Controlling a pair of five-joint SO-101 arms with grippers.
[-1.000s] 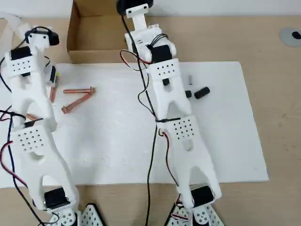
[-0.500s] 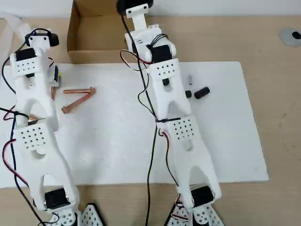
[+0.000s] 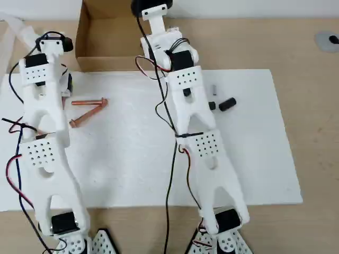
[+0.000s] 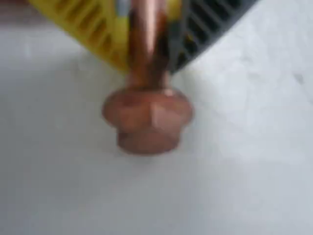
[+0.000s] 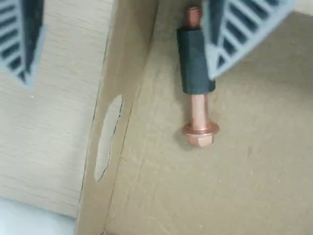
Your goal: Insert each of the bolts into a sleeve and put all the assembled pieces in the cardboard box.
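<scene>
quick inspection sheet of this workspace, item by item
surface: white foam sheet on a wooden table
job's things: two loose bolts lying on the foam; black sleeves on the foam beside the right arm; one assembled piece lying in the cardboard box
clutter: grey disc at the table's far edge
grippers: left gripper shut on a bolt; right gripper open over the box
cables: red and black wires run along both arms
surroundings: nothing seen
</scene>
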